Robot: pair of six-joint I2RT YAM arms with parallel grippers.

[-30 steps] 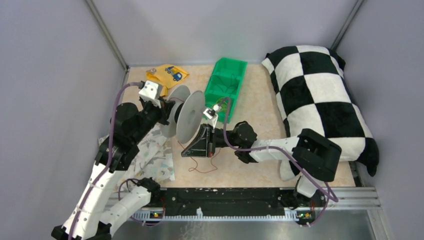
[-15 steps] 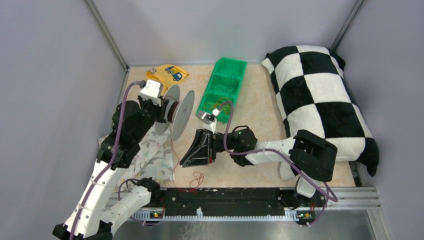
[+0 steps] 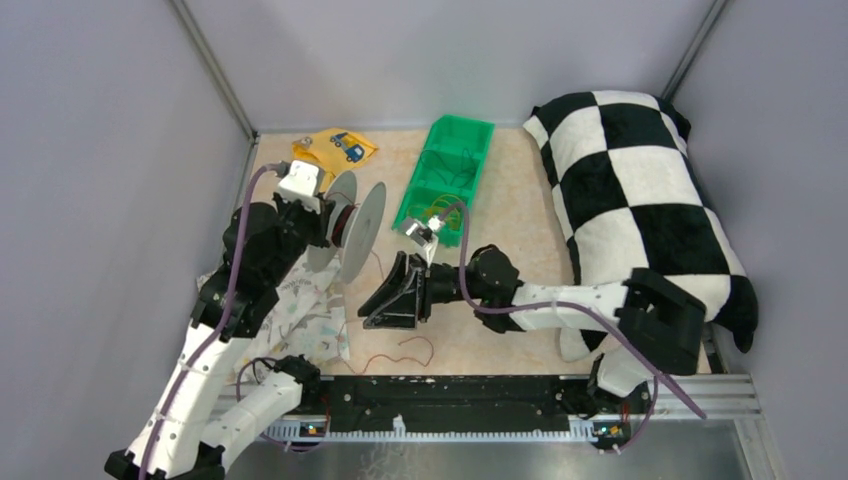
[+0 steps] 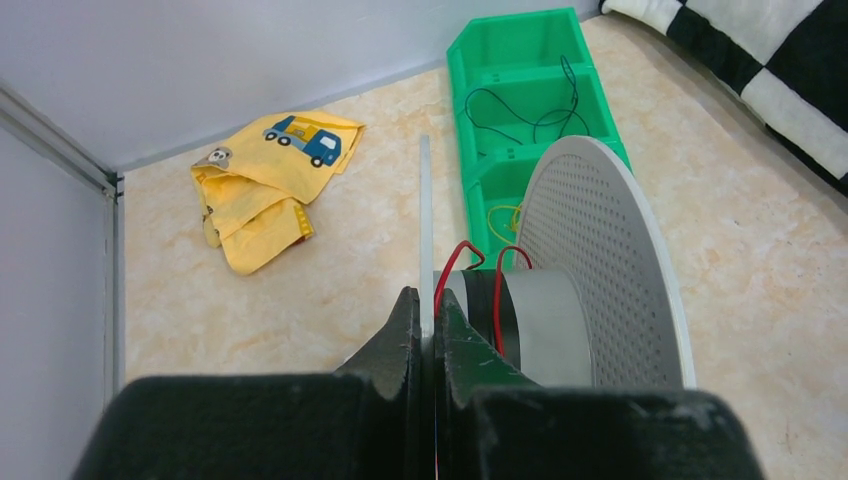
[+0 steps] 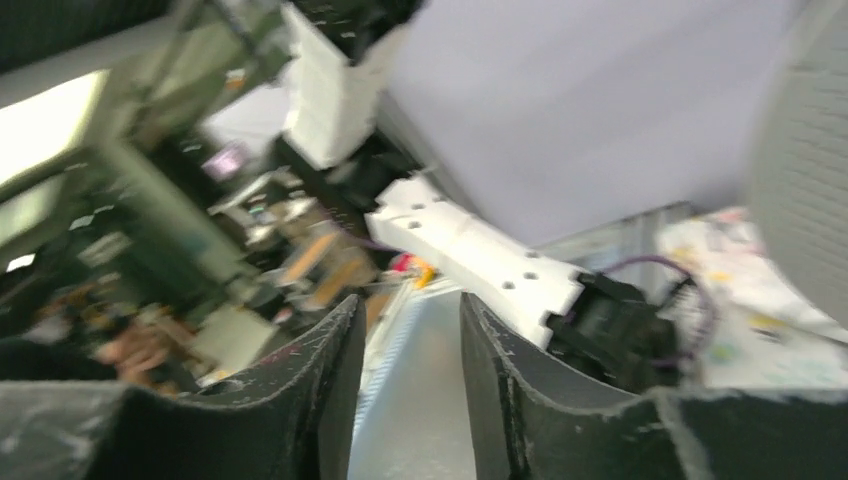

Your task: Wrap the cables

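A grey spool (image 3: 350, 222) with two perforated flanges is held up at the left of the table. My left gripper (image 4: 427, 312) is shut on the thin edge of its near flange (image 4: 424, 220). A red cable (image 4: 497, 290) loops over the hub beside a black band. Its loose end (image 3: 405, 352) lies curled on the table near the front edge. My right gripper (image 3: 375, 308) is held high over the table, right of and below the spool, pointing left. In the blurred right wrist view its jaws stand apart (image 5: 410, 315) with nothing between them.
A green bin (image 3: 480, 150) holding thin cables stands at the back centre. A yellow cloth (image 3: 335, 148) lies at the back left. A black-and-white checkered pillow (image 3: 640, 200) fills the right side. A patterned cloth (image 3: 310, 310) lies under my left arm.
My right gripper has moved only slightly. The spool has turned and drawn back left. The loose red cable has shifted on the table.
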